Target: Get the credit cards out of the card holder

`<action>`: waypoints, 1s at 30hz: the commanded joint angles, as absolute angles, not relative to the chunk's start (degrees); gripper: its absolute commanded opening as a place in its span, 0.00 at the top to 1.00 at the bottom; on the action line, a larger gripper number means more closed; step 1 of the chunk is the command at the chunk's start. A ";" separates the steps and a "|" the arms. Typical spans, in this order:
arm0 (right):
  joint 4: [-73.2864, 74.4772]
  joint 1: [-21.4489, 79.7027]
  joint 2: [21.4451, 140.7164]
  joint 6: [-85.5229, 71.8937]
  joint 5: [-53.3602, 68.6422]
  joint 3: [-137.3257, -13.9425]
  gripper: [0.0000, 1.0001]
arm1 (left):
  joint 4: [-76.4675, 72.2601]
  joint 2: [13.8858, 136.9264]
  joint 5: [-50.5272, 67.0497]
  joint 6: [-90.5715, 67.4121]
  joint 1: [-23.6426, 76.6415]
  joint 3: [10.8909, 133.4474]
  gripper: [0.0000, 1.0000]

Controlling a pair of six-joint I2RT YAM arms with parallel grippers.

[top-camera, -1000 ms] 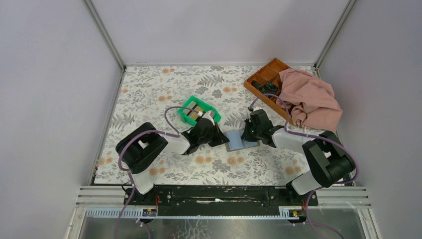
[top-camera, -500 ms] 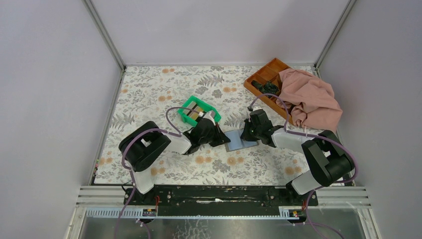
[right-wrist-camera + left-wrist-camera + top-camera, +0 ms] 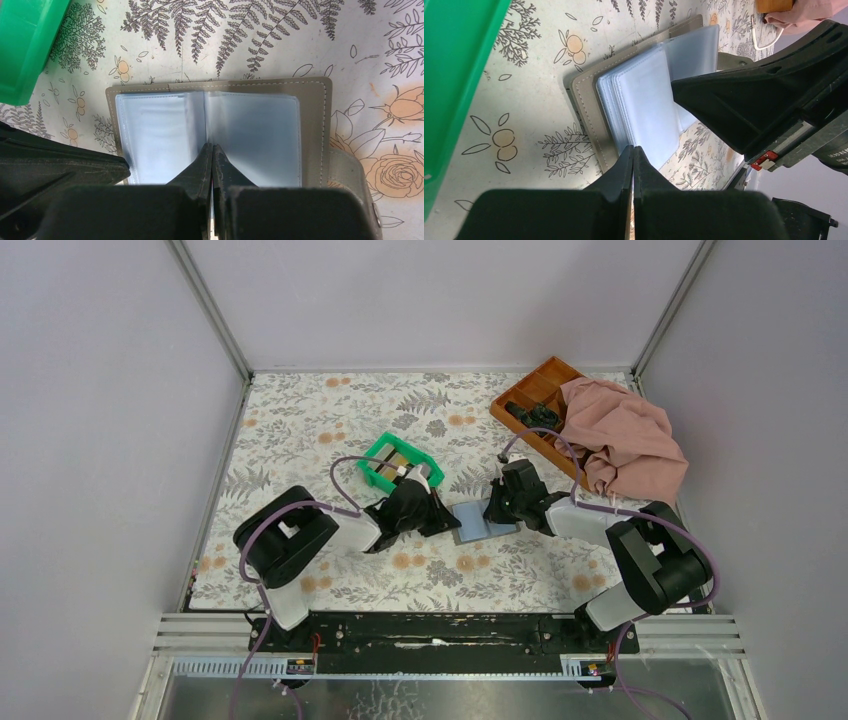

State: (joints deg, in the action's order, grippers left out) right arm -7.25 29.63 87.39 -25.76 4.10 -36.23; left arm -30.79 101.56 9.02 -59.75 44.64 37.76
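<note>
Both closed at card holder [image 3: 255,127]; left end effector [image 3: 633,149]; right end effector [image 3: 212,146].

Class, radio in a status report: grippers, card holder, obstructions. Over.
Left gripper shut, right gripper shut, both tips at the card holder. Card holder open flat; visible sleeves look empty. Green bin nearby, not blocking.

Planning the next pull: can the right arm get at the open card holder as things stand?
Likely yes: the right gripper, fingers shut, points at the card holder, at its bare middle fold.
</note>
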 commanded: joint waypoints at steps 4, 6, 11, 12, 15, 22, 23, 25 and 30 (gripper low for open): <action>-4.05 30.23 89.65 -25.67 4.83 -34.72 1.00 | -33.09 102.68 8.50 -59.74 45.04 37.16 1.00; -4.04 30.28 89.65 -25.64 4.83 -34.74 1.00 | -33.23 103.19 8.61 -59.77 45.01 37.41 1.00; -4.18 30.29 89.60 -25.75 5.25 -34.67 1.00 | -32.94 104.17 8.55 -59.77 45.03 38.17 1.00; -4.29 30.26 89.54 -25.80 5.53 -34.57 1.00 | -32.92 104.49 8.40 -59.77 44.98 38.33 1.00; -4.68 30.26 89.18 -26.14 6.60 -34.07 1.00 | -33.56 105.76 8.48 -59.97 44.93 38.81 1.00; -5.38 30.35 88.13 -26.78 8.13 -31.72 1.00 | -37.97 107.69 9.40 -61.62 44.91 39.81 1.00; -5.58 30.35 87.96 -26.91 8.23 -31.27 1.00 | -38.52 107.94 9.54 -61.81 44.93 39.99 1.00; -5.71 30.33 87.46 -27.08 8.41 -30.72 1.00 | -39.43 108.33 9.87 -62.19 44.91 40.30 1.00; -5.19 30.47 86.67 -27.21 8.79 -30.17 1.00 | -41.57 109.32 10.53 -63.37 44.89 41.19 1.00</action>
